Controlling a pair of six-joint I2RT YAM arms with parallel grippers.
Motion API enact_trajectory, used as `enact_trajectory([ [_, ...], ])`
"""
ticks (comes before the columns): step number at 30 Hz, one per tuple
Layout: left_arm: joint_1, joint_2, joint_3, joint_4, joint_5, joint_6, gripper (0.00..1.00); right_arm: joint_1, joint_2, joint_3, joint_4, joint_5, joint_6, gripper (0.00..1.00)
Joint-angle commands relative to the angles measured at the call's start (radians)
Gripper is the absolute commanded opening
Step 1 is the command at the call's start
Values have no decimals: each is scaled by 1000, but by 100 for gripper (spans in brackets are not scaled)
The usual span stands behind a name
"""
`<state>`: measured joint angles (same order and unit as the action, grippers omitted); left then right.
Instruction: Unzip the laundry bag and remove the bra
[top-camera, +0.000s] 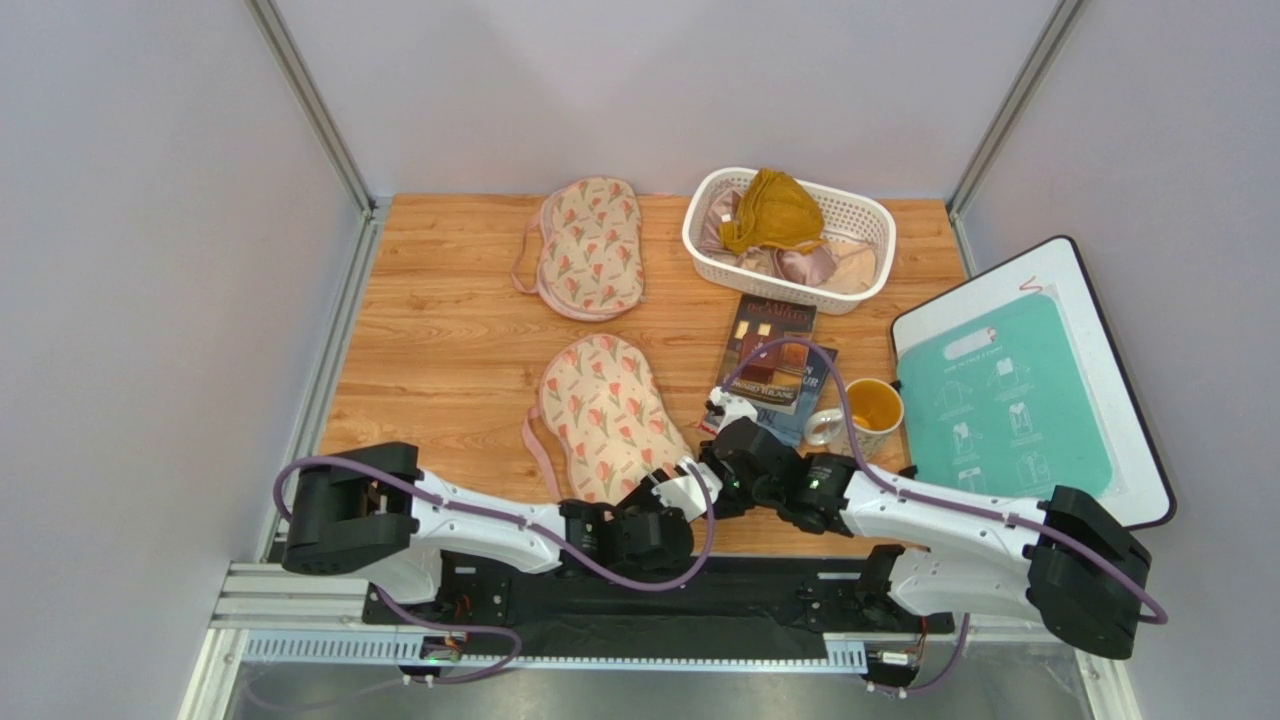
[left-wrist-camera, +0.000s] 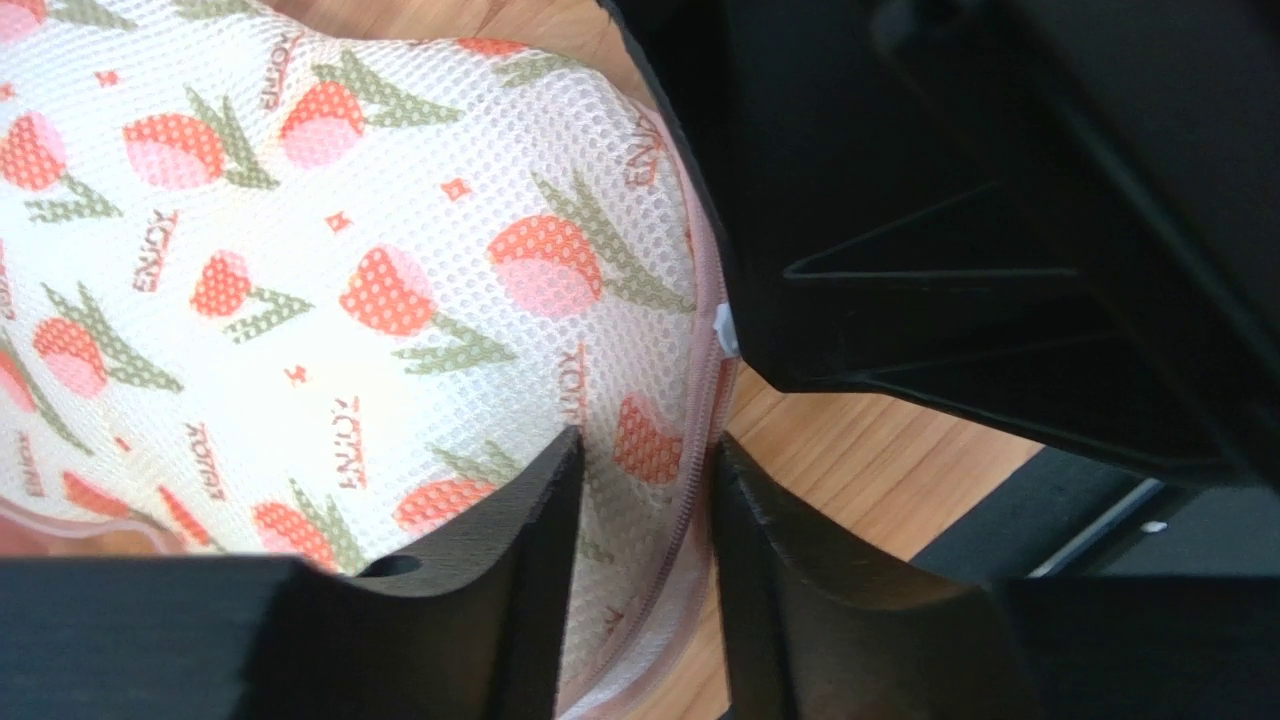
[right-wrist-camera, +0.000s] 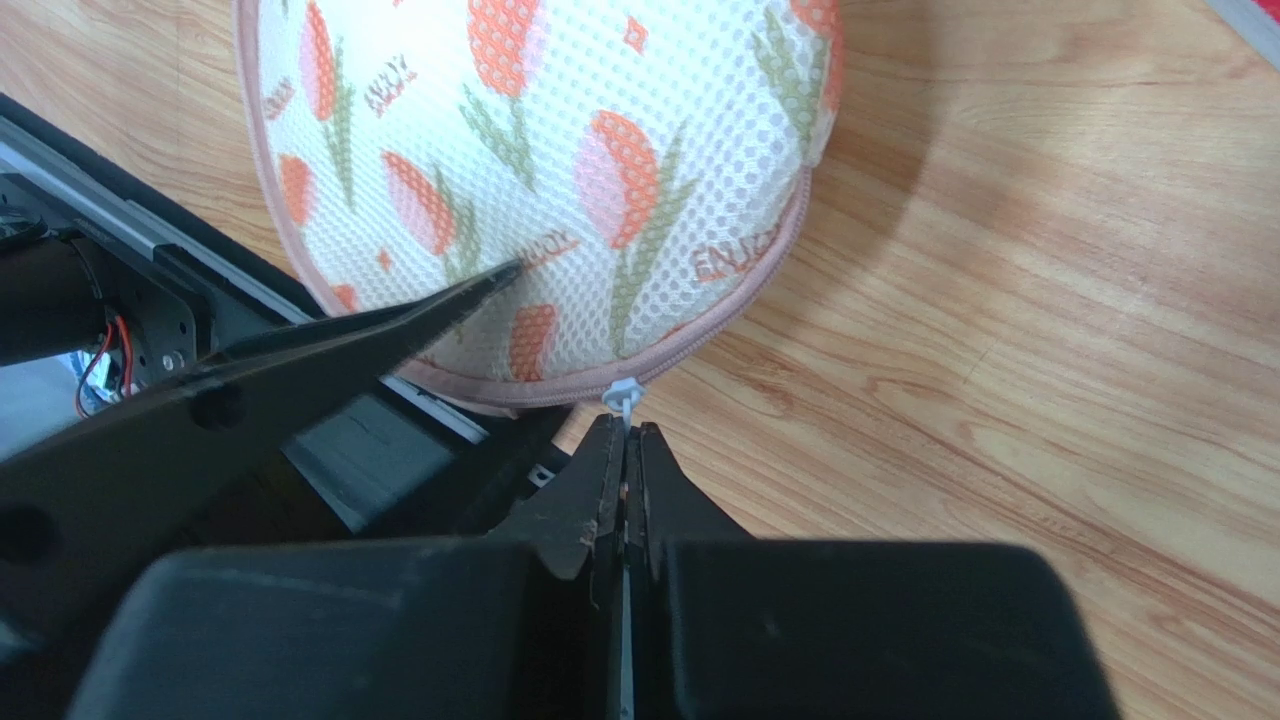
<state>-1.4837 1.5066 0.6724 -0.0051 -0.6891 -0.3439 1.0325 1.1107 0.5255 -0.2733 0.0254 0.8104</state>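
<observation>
The laundry bag (top-camera: 609, 413), beige mesh with red tulips and pink trim, lies at the near middle of the table. My left gripper (left-wrist-camera: 646, 465) has its two jaws closing on either side of the bag's near rim (left-wrist-camera: 639, 450), with fabric and the pink zip filling the gap between them. My right gripper (right-wrist-camera: 624, 435) is shut on the small white zip pull (right-wrist-camera: 621, 398) at the bag's edge (right-wrist-camera: 661, 353). Both grippers meet at the bag's near right corner (top-camera: 694, 483). The bra is hidden.
A second bag of the same kind (top-camera: 591, 245) lies at the back. A white basket (top-camera: 706, 240) holds a mustard garment (top-camera: 771, 210) and a pinkish satin one. A book (top-camera: 766, 353), a yellow mug (top-camera: 869, 408) and a teal board (top-camera: 1007, 390) sit to the right.
</observation>
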Motion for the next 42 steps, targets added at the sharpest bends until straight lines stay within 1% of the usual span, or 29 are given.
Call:
enact_trajectory([
  [1,2,12,13,-44,-87,-66,34,3,-12,25,31,-10,-8,0],
  [2,2,14,15,-67,-105,-72,23,3,-12,25,31,-10,-8,0],
  [4,2,14,24,-97,-113,-87,13,3,-14,25,29,-12,-8,0],
  [5,2,11,26,-108,-118,-92,4,3,-14,25,28,-10,-8,0],
  [6,2,7,24,-114,-119,-95,0,3,-14,24,28,-10,-8,0],
  [12,2,-60,-20,-156,-139,-119,0,4,-20,24,8,4,-11,0],
  [26,2,-282,-135,-315,-200,-204,0,-2,-35,21,-32,31,-11,0],
  [31,2,-355,-157,-384,-228,-240,0,-3,-37,18,-41,38,-13,0],
  [42,2,-467,-177,-435,-230,-268,0,-5,-32,19,-43,36,-11,0],
])
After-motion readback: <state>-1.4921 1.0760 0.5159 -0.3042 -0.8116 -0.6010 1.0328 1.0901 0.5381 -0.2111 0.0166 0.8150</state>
